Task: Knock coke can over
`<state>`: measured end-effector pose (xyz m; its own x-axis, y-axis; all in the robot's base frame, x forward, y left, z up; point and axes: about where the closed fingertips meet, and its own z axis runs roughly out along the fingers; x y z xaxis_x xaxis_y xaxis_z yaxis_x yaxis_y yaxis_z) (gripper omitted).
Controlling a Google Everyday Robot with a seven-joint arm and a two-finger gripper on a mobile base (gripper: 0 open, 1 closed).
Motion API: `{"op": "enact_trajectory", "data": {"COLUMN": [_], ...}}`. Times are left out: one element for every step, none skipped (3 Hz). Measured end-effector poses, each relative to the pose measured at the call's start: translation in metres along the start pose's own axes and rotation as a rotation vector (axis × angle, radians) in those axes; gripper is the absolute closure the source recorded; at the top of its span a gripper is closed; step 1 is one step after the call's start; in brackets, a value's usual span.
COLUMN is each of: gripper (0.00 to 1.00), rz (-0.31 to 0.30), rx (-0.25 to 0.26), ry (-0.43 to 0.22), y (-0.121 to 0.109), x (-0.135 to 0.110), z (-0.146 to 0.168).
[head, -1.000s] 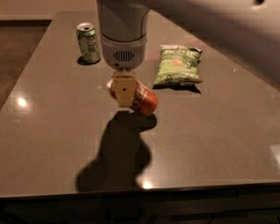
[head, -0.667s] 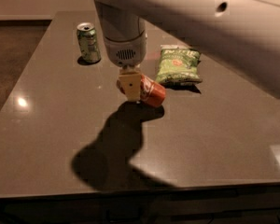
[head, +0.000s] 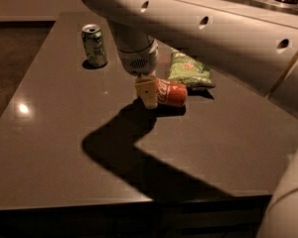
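Note:
The coke can (head: 171, 92), red-orange with white script, lies on its side on the dark table (head: 64, 133), just left of the green bag. My gripper (head: 148, 93) hangs from the white arm right at the can's left end, its cream fingertip (head: 148, 91) touching or nearly touching the can. The can's left end is hidden behind the fingertip.
A green can (head: 95, 45) stands upright at the table's back left. A green snack bag (head: 188, 71) lies just behind and right of the coke can. The white arm crosses the upper right of the view. The table's front edge (head: 114, 202) is near.
The view has not shifted. The gripper and coke can have moved a little right toward the green bag. The can stays on its side.

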<state>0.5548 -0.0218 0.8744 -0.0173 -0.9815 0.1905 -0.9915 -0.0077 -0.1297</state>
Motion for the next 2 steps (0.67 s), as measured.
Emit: {"op": "enact_trajectory", "data": {"gripper": [0.0, 0.0], "rz": [0.002, 0.003], "rx": [0.028, 0.041], "ry": [-0.026, -0.038], "y": [-0.0075, -0.0105], "x": [-0.006, -0.0082], "z": [0.0012, 0.0011]}}
